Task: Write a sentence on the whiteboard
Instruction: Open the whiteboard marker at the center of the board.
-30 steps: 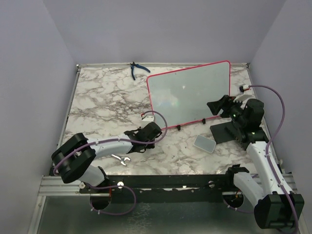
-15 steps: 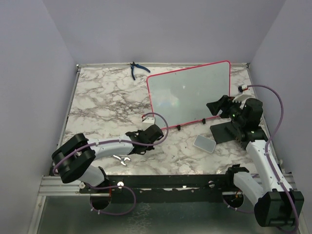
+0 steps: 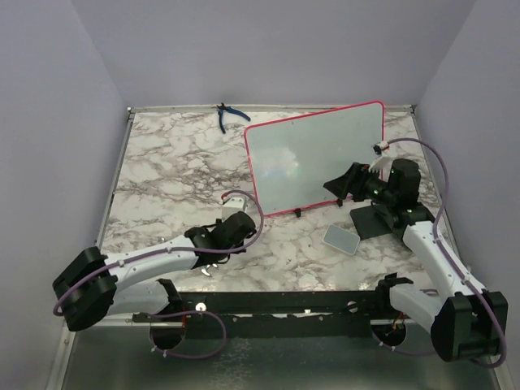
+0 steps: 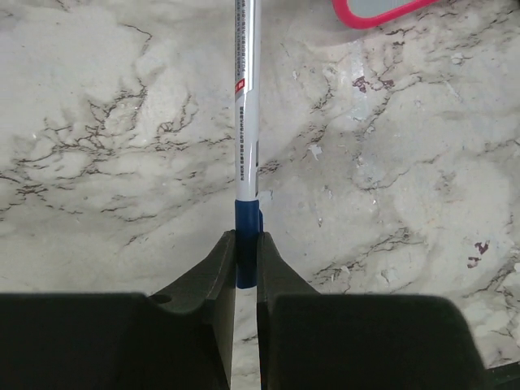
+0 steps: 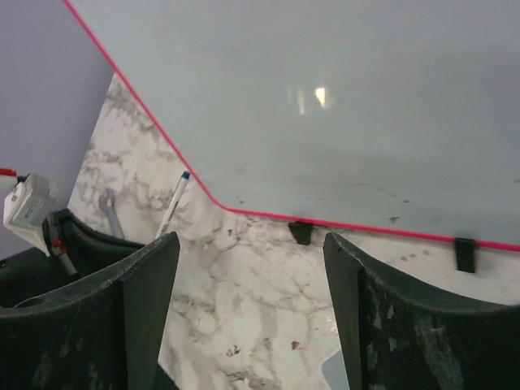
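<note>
The whiteboard stands tilted at the back right, glossy white with a red-pink frame and black feet. No sentence is in view on it. My left gripper is low over the marble, in front of the board's lower left corner. It is shut on the blue end of a slim white marker that points away from it. The marker also shows in the right wrist view. My right gripper hangs open before the board's lower edge, nothing between its fingers.
A small grey pad lies beside a black stand near the right arm. Blue-handled pliers rest at the back edge. A small wrench lies by the left arm. Purple walls close in both sides.
The left gripper has closed on the marker and its arm has moved slightly left and up. The right gripper has moved left along the board's lower edge.
</note>
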### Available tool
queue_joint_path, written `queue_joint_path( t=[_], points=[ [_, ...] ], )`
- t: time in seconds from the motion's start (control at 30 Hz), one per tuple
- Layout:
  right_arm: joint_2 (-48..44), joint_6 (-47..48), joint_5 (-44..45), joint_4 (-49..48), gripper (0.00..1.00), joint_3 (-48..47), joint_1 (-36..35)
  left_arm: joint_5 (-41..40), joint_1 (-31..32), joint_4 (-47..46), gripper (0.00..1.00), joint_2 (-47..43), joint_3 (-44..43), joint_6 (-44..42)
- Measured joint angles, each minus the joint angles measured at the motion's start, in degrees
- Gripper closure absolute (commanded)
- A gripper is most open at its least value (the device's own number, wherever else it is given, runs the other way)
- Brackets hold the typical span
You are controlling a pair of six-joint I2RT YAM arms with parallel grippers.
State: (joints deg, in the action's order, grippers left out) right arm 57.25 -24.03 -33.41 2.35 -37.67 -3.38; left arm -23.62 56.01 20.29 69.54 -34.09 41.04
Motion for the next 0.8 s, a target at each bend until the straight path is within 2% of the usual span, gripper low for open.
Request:
queue_joint_path(
  t=[0.13,0.23,0.43,0.57,0.63,0.8],
  points=[
    [3.52,-3.39,-1.79,-3.26,0.26,0.00,-6.88,-0.52,0.00,0.48,1.00,-8.50,2.23,-0.81],
    [6.51,-7.15,-4.20,-7.54,0.32,-0.26,-11.19,-0.83,0.15,0.68,1.00,-14.67,2.73,-2.89],
    [11.61,-12.31,-10.73,-10.16,0.34,-5.68,-14.53,-1.36,0.42,-0.07,1.00,-26.27,1.62,-9.57],
    [11.65,-11.56,-13.79,-7.56,0.29,-11.82,-14.58,0.87,0.44,-1.46,1.00,-27.15,-0.81,-13.77],
    [11.67,-10.51,-15.96,-5.31,0.25,-15.17,-14.56,3.69,0.48,-1.95,1.00,-26.01,-2.34,-16.70],
    [13.81,-5.73,-22.60,3.04,0.24,-22.03,-14.58,12.20,0.55,-2.27,1.00,-23.39,-5.90,-25.49]
  ],
)
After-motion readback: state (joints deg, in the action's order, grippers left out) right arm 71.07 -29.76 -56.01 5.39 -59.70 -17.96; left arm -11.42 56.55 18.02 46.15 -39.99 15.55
